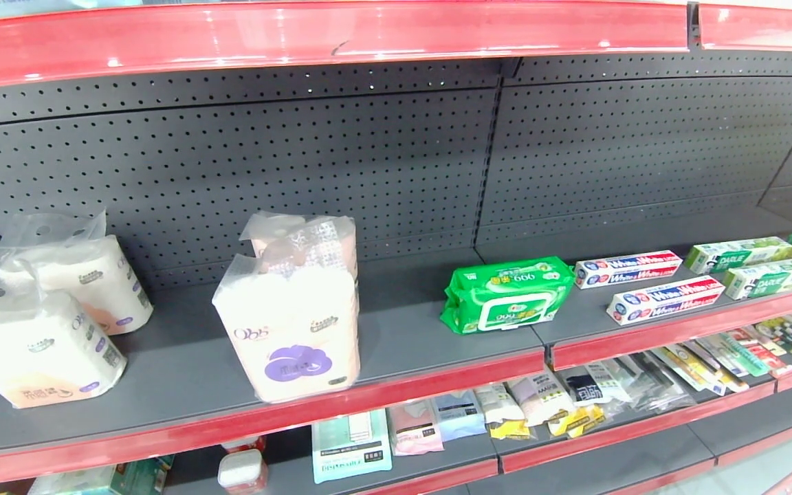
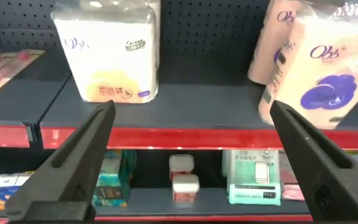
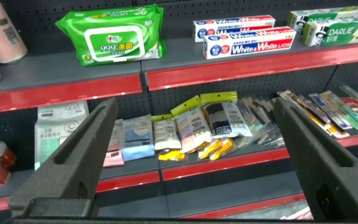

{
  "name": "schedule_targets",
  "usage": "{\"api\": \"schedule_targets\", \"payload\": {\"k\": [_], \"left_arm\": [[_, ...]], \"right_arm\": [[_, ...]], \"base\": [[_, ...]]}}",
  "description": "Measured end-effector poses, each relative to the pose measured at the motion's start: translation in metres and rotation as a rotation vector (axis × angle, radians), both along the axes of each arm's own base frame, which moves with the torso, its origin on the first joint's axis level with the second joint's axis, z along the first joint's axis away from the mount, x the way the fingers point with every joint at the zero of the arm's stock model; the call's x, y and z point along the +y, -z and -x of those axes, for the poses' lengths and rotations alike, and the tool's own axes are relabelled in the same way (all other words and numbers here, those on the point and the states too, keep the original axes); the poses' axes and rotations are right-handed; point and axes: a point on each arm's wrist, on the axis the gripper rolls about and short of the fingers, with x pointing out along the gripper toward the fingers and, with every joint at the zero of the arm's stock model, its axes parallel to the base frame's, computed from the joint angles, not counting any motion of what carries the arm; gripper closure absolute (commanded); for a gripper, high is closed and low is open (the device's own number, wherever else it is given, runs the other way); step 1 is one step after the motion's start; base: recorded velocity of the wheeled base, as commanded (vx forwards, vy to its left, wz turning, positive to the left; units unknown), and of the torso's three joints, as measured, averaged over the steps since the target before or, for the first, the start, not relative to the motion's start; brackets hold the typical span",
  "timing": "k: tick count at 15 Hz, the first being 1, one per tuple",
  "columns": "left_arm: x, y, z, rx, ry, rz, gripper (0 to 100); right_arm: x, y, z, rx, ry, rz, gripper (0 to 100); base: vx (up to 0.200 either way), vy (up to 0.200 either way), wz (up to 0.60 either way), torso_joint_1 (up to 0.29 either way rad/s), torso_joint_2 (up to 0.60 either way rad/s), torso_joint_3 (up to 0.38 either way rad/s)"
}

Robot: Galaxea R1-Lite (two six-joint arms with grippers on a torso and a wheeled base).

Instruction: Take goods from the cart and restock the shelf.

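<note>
On the grey shelf [image 1: 410, 323] stand packs of toilet paper: two at the left [image 1: 31, 344] [image 1: 80, 271] and two in the middle [image 1: 293, 330]. A green pack of wet wipes [image 1: 502, 294] lies to their right, followed by toothpaste boxes [image 1: 664, 299]. My left gripper [image 2: 188, 134] is open and empty, facing the shelf edge between the paper packs [image 2: 107, 56] [image 2: 319, 68]. My right gripper [image 3: 194, 130] is open and empty too, in front of the shelf below the wet wipes [image 3: 114, 34], where small hanging packets [image 3: 197, 124] lie.
A red-edged shelf [image 1: 327, 34] runs overhead. The lower shelf holds masks [image 1: 351, 447], towels, small packets [image 1: 561, 402] and toothbrushes [image 1: 733, 354]. Bare shelf room lies between the middle paper packs and the wet wipes, and behind the wipes.
</note>
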Motion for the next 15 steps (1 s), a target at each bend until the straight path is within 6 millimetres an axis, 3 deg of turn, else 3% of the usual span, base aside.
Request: {"api": "schedule_targets", "payload": {"k": [4,7,12,15], "left_arm": [[-0.0007,0.0053,-0.002,0.036,0.032,-0.146,0],[-0.0057,0.0063,-0.0029,0.015,0.254,-0.216,0],[0.0025,0.006,-0.0029,0.001,-0.111,-0.063,0],[0.0018,0.0066,-0.0037,-0.007,-0.081,-0.068,0]], "right_arm": [[0.0,0.0,0.0,0.0,0.0,0.0,0],[0.0,0.0,0.0,0.0,0.0,0.0,0],[0.0,0.0,0.0,0.0,0.0,0.0,0],[0.0,0.0,0.0,0.0,0.0,0.002,0]], "base": [[0.0,0.0,0.0,0.0,0.0,0.0],[0.0,0.0,0.0,0.0,0.0,0.0],[0.0,0.0,0.0,0.0,0.0,0.0],[0.0,0.0,0.0,0.0,0.0,0.0]]}}
